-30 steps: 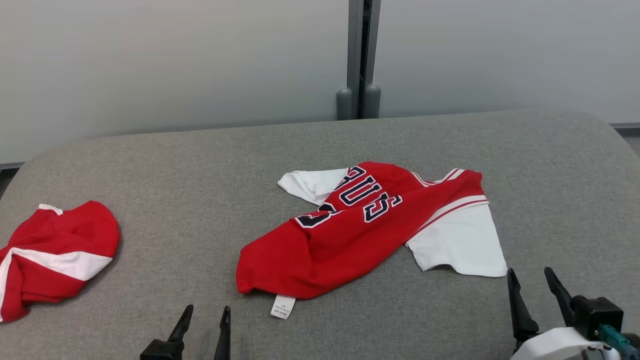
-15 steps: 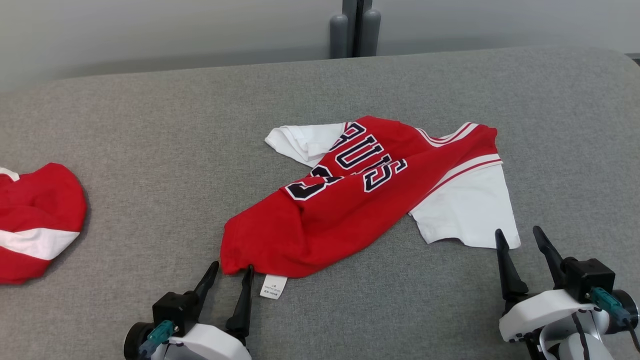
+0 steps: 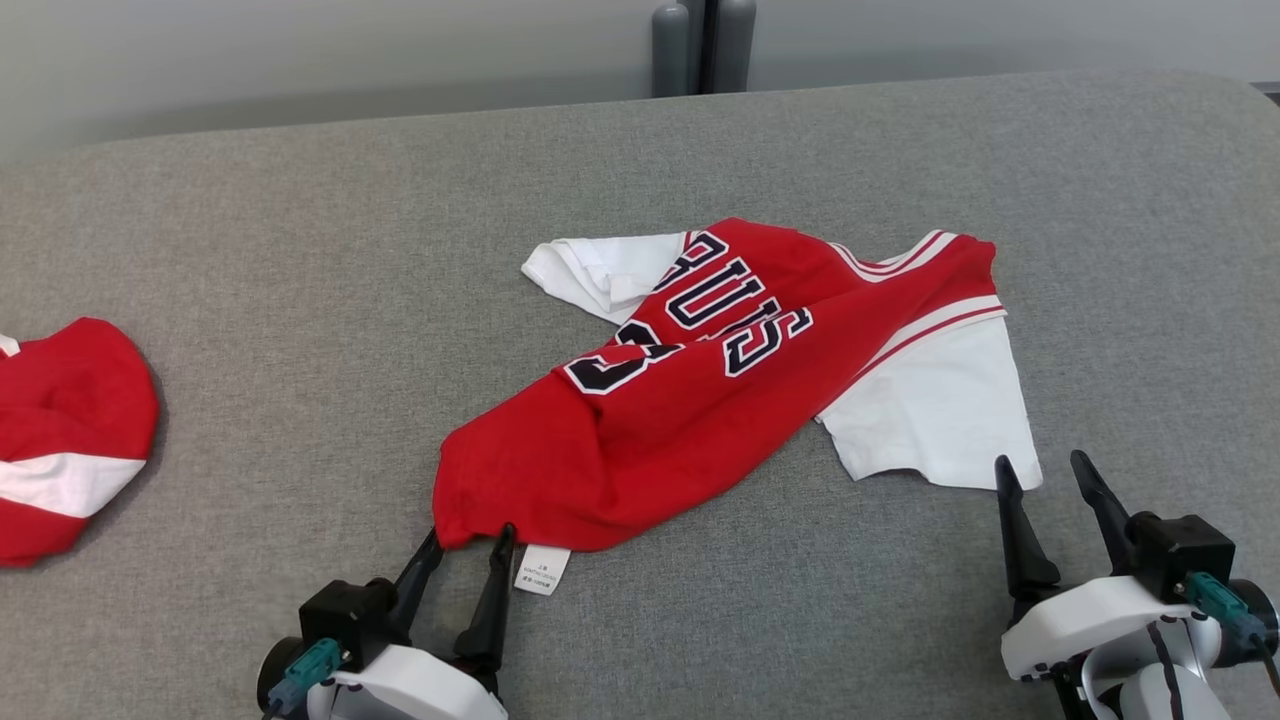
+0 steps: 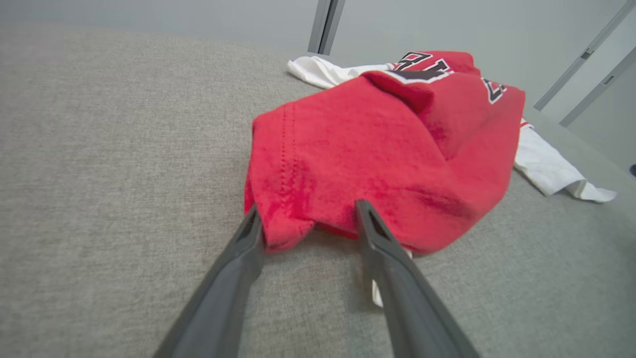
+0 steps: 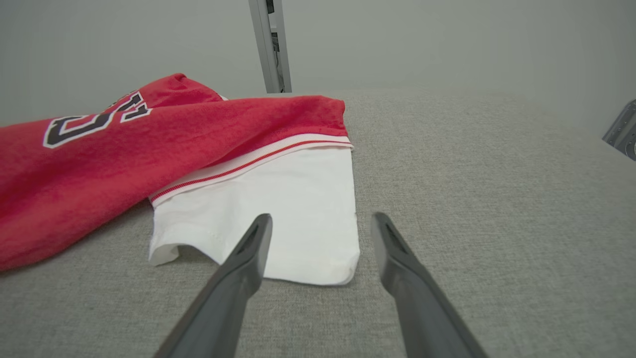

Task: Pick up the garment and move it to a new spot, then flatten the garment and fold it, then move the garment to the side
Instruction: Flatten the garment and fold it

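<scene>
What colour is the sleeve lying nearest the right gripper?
White: the sleeve shows best in the right wrist view.

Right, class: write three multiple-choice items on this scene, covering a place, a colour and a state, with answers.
1. Where is the second red garment? A. robot's far left B. far right C. centre
2. The jersey's sleeves are: A. black B. white C. grey
3. The right gripper's fingers are: A. shut on cloth B. shut, empty C. open
Answers: A, it lies at the head view's left edge; B, both sleeves show white; C, a clear gap separates the fingers.
</scene>
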Available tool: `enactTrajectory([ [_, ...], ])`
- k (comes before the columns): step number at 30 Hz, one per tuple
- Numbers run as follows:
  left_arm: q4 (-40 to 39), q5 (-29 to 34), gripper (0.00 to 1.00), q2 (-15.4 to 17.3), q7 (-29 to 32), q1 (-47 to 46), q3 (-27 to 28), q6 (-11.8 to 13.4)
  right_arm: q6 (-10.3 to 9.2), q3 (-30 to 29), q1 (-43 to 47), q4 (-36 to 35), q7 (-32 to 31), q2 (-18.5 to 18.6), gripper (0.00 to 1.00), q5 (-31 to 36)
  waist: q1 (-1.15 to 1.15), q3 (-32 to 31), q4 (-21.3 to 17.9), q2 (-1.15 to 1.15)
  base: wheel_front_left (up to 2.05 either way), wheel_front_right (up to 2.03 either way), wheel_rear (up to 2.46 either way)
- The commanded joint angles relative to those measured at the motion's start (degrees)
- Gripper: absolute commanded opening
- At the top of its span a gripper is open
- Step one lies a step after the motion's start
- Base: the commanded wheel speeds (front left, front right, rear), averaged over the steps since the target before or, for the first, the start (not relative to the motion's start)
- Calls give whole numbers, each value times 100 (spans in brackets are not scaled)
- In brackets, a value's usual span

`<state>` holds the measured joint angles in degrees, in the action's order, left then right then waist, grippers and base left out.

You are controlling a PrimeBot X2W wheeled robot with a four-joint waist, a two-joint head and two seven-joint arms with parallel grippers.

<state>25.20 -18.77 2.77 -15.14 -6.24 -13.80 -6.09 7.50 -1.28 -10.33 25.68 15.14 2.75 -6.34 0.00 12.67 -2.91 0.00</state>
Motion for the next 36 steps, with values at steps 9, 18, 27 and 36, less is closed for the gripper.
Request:
enactTrajectory([
  [9, 203, -158, 100, 26, 0, -128, -347, -139, -2, 69, -91, 28, 0, 32, 100, -41, 0, 16, -15, 0, 0, 0, 0],
  [18, 214, -13, 46, 26, -1, -92, -369, -138, -2, 41, -40, 63, 0, 32, 100, -66, 0, -13, -25, 0, 0, 0, 0],
  [27, 223, 290, 0, 23, -1, -56, -156, -140, -2, 49, -36, 105, 0, 32, 100, -86, 0, -86, 32, 0, 0, 0, 0],
  [36, -116, 587, 0, 23, -1, 218, 136, -139, -2, -218, 29, 298, 0, 32, 100, -149, 0, -327, 299, 0, 0, 0, 0],
])
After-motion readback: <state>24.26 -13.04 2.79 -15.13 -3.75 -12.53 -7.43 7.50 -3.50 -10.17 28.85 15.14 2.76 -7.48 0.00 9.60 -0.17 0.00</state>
